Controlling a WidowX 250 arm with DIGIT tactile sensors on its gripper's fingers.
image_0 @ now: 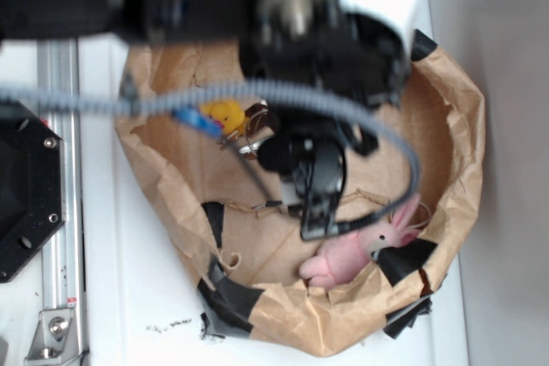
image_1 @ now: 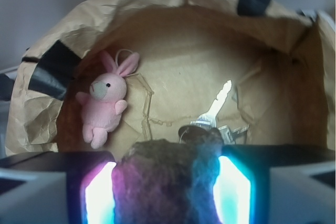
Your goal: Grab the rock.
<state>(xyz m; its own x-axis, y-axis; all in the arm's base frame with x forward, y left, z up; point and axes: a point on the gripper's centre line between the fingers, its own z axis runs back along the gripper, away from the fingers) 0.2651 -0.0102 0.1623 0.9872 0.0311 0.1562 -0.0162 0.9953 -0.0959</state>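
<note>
Paper-lined basin (image_1: 184, 51), claw (image_1: 167, 192) gripping lumpy brown-grey rock (image_1: 168, 177)

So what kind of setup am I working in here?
Likely a lab test bench: a taped-up brown paper bin on a white table, holding a pink toy bunny, keys and the rock between the jaws.

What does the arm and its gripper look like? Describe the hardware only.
The arm is black, blurred in the exterior view, with a white patch near its top and a grey braided cable looping across it. The gripper is black and narrow there. In the wrist view its fingers look grey-white, with inner pads glowing cyan and magenta.
</note>
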